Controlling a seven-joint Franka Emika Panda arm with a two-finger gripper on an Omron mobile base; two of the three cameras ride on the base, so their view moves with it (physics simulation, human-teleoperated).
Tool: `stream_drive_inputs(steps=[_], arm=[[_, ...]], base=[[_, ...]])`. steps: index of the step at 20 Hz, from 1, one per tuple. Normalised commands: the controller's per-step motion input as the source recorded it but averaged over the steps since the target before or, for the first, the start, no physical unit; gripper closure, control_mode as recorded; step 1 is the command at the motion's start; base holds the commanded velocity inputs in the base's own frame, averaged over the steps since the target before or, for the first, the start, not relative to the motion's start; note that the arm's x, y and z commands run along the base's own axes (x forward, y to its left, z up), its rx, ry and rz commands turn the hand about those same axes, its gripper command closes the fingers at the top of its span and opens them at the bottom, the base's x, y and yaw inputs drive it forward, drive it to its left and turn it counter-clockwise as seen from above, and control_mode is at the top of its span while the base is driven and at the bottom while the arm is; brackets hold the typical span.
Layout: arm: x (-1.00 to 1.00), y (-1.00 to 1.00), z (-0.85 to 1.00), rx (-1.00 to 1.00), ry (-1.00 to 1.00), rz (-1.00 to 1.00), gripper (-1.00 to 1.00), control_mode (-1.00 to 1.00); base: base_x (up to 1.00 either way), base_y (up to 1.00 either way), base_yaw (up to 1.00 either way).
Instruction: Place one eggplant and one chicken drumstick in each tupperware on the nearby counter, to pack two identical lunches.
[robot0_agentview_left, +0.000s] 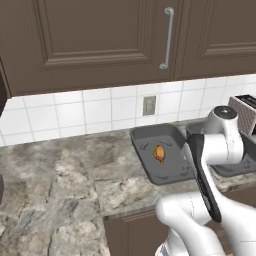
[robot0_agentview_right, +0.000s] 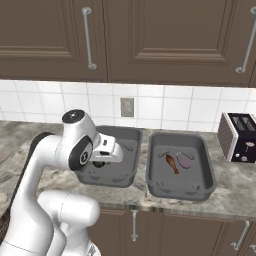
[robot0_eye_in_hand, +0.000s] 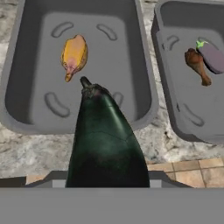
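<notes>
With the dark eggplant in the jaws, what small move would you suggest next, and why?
Probably ease the gripper forward and down over the left tupperware, then let go. The near-black eggplant is held near its front rim; that tub has just the golden-orange drumstick, while the right tupperware already holds a pair.

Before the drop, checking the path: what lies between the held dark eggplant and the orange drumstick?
Bare tub floor of the left tupperware, hand view; dark eggplant, orange drumstick.
</notes>
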Motion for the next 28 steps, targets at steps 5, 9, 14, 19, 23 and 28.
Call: stream_drive_inputs(steps=[5, 9, 14, 19, 23, 28], arm=[[0.63, 0.0, -0.32, 0.05, 0.02, 0.0, 1.0, -1.0], [0.64, 0.0, -0.25, 0.02, 0.02, 0.0, 1.0, -1.0], [0.59, 0.05, -0.37, 0.0, 0.0, 0.0, 1.0, -1.0], [0.63, 0.09, -0.38, 0.0, 0.01, 0.0, 1.0, -1.0], [0.64, 0.01, -0.24, 0.0, 0.02, 0.0, 1.0, -1.0], [0.59, 0.0, -0.18, 0.0, 0.02, 0.0, 1.0, -1.0]], base=[[0.0, 0.0, 0.0], [0.0, 0.0, 0.0], [0.0, 0.0, 0.0], [0.0, 0.0, 0.0], [0.0, 0.0, 0.0], [0.0, 0.0, 0.0]])
